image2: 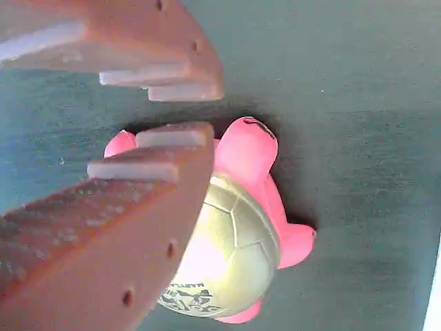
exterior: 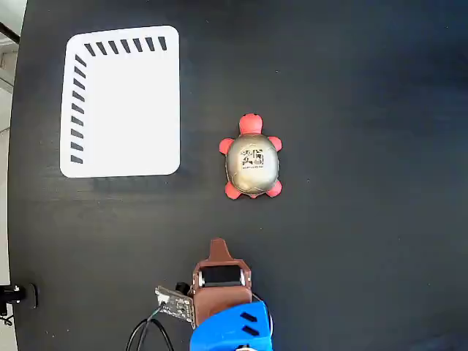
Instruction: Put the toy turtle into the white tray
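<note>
Nothing done yet. The turtle [exterior: 252, 162] sits on the bare worktop [exterior: 365, 110] near its middle, head toward the far edge in the fixed view, shell mark up. The tray [exterior: 121, 102] lies near the far-left corner of the worktop, nothing in it, well apart from the turtle.

The hand [exterior: 217, 245] is near the bottom edge, short of the turtle and not touching it. In the wrist view the hand [image2: 180, 114] is parted — a narrow gap between the two brown fingers [image2: 138, 179], nothing held, turtle [image2: 238, 234] visible just beyond and below them.

Left to do, by my read: the whole job — reach forward, open wider to span the shell, grip, carry left to the tray, release.
</note>
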Available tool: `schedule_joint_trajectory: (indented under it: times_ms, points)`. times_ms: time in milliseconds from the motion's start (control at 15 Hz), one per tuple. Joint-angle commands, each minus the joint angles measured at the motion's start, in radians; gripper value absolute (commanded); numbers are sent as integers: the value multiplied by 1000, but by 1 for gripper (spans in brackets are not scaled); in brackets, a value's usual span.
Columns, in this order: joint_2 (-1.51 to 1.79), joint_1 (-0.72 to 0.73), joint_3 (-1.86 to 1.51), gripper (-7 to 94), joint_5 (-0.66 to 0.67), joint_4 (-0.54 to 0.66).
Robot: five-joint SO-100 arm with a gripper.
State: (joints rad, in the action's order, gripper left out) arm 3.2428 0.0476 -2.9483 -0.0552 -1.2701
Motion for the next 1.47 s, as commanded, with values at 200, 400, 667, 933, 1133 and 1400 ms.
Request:
schedule_joint_trajectory:
  times_ms: [200, 400, 667, 933, 1133, 1400]
  points:
    - [6, 14, 21, 0, -3, -5]
    - [6, 14, 21, 0, -3, -5]
    - [6, 14, 21, 0, -3, -5]
    - [6, 15, 21, 0, -3, -5]
    - [6, 18, 21, 0, -3, -5]
    - [-138, -8, 112, 0, 23, 110]
